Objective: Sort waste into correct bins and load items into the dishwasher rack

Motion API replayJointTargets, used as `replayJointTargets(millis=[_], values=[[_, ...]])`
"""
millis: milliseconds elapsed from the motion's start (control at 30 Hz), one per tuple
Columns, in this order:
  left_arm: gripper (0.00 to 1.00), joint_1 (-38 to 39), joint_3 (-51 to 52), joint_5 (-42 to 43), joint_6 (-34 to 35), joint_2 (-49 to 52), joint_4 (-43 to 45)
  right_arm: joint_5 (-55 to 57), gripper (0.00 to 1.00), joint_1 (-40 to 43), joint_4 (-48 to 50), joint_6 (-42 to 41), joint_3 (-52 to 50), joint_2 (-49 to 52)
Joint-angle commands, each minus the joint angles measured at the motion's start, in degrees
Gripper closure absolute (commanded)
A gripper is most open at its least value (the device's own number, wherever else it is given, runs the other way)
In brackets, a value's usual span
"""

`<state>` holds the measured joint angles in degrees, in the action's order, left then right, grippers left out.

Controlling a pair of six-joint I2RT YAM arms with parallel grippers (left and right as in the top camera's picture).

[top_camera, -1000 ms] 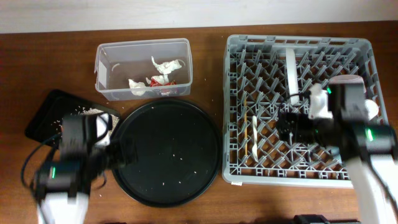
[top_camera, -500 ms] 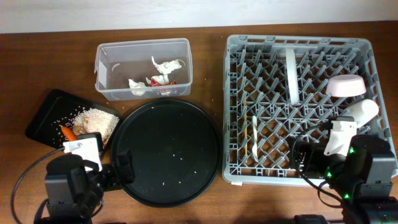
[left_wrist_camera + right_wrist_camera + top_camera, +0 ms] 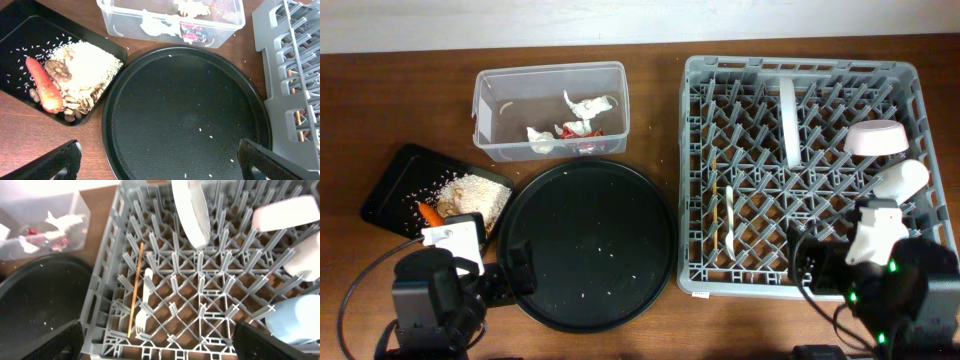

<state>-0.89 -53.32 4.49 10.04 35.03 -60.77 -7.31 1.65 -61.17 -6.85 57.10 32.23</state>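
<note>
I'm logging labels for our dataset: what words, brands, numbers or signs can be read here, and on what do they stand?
No text can be read in any view.
On the red wrapper in the clear tub: some printed marks, too blurred to read.
On the dishwasher rack and the round black tray: no lettering visible.
</note>
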Motion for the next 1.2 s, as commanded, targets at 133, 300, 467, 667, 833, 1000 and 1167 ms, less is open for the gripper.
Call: replayJointTargets(millis=[133,300,467,667,833,1000,1167], values=[[0.01,0.0,0.5,0.2,-0.7,-0.2,0.1,2.2,0.02,-0.5,9.7,0.6,-17.6,-21.9],[0.01,0.0,0.5,0.2,-0.7,-0.2,0.1,-1.1,0.02,-0.5,26.5,0.4,-32.9,-32.0],[0.01,0.0,0.5,0.2,-0.7,-0.2,0.1,2.7,0.02,-2.3,47.0,0.7,-43.8,-32.0],[0.01,0.0,0.5,0.2,-0.7,-0.2,0.1,4.6,0.02,-2.8,65.0,0.7,-55.0,-32.0],[0.01,0.0,0.5,0.2,-0.7,-0.2,0.1,-0.9,0.02,-2.9,61.3,12.2,-56.8,-32.0],[0.01,0.0,0.5,0.2,-0.7,-0.2,0.1,-1.1,0.02,-3.0,57.3,12.2,-56.8,-32.0],[0.01,0.0,0.5,0.2,-0.7,-0.2,0.1,-1.1,0.02,-3.2,57.4,12.2,-56.8,-32.0]])
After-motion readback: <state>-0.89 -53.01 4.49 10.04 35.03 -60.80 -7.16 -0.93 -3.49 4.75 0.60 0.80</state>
